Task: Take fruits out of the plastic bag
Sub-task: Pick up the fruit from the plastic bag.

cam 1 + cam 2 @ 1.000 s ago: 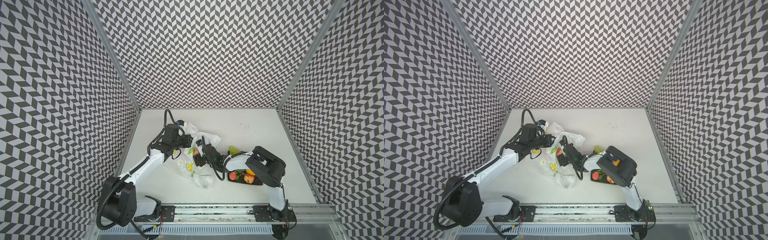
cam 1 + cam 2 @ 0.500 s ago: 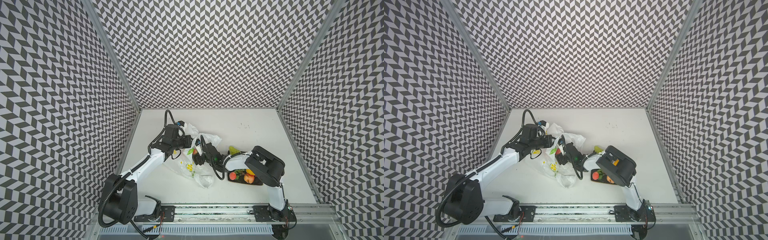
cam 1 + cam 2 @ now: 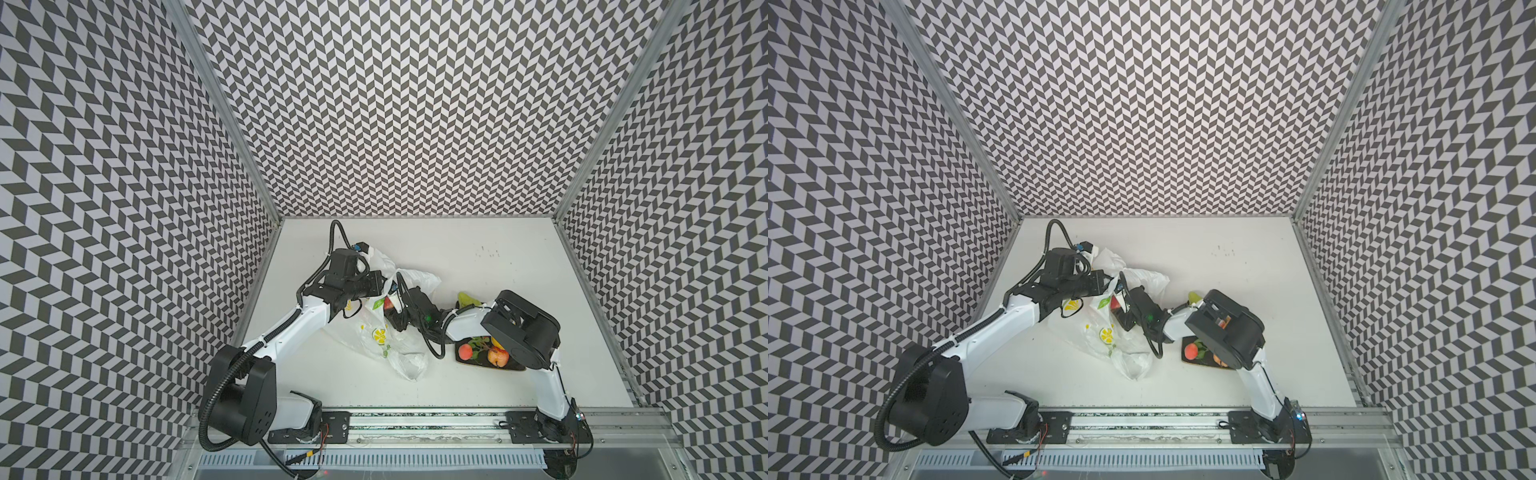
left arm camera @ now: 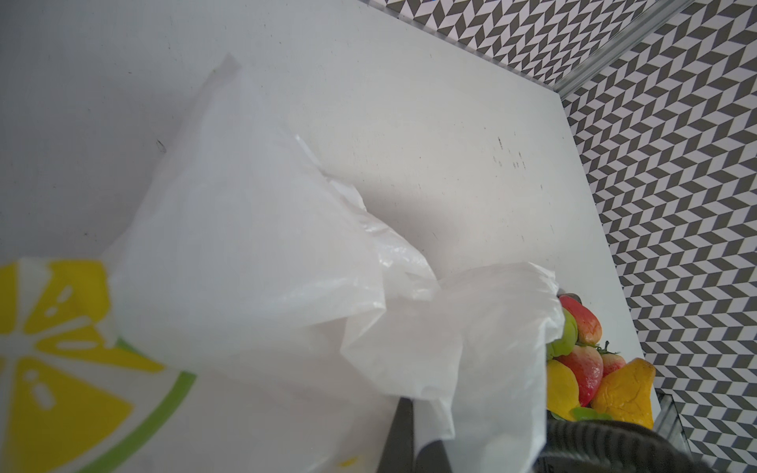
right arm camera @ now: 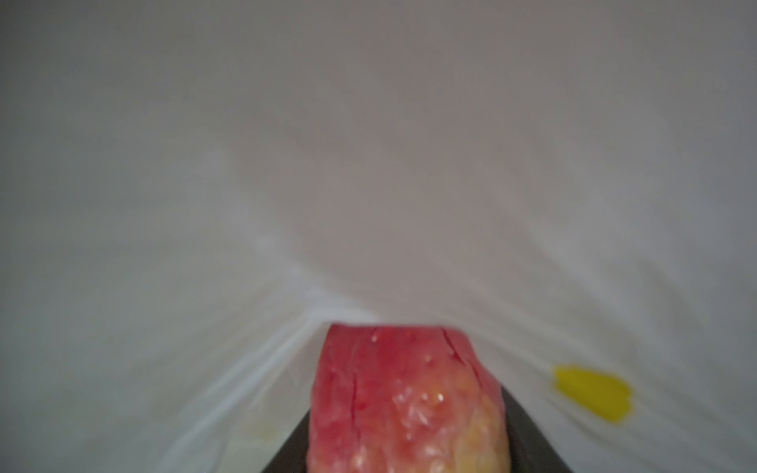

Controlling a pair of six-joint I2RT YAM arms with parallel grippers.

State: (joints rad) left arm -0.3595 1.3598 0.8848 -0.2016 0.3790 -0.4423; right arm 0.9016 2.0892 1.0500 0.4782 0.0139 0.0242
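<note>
Right gripper (image 5: 407,458) grips red fruit (image 5: 393,368) inside plastic bag (image 3: 376,332), left gripper (image 3: 377,283) pinching bag; next: withdraw without snagging film.

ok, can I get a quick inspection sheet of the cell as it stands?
surface: white tabletop, a few dark specks near the back.
job's things: plastic bag crumpled mid-table, mouth lifted; red fruit inside it; other fruits on the dark plate; green pear partly hidden behind the right arm.
clutter: nothing seen.
grippers: left gripper shut on the plastic bag, holding it up; right gripper inside the bag, closed on the red fruit.
cables: black cable droops from the right arm close to the bag; left arm's cable loop stands clear.
surroundings: chevron walls on three sides; rail in front.
</note>
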